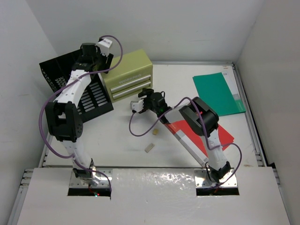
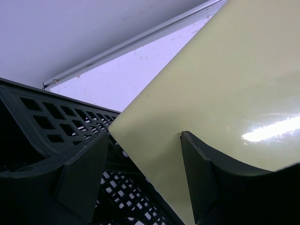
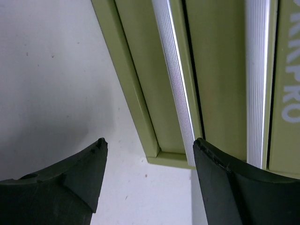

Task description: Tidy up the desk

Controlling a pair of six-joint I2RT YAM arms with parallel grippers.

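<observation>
Beneath my two arms the white worktop (image 1: 117, 136) runs from wall to wall, with thin metal rails along its edges. At its far left a black perforated rack (image 1: 56, 77) sits tilted just beside the olive-green drawer box (image 1: 127, 75). A green folder (image 1: 218, 93) lies flat at the far right. A red folder (image 1: 225, 136) lies nearer, partly under my right arm. A small tan block (image 1: 149, 148) and a smaller tan piece (image 1: 155, 132) rest near mid-worktop. My left jaws hang open and empty over the box's top corner by the rack. My right jaws stand open and empty before the box's front, facing its ribbed silver drawer handles (image 3: 171, 70).
</observation>
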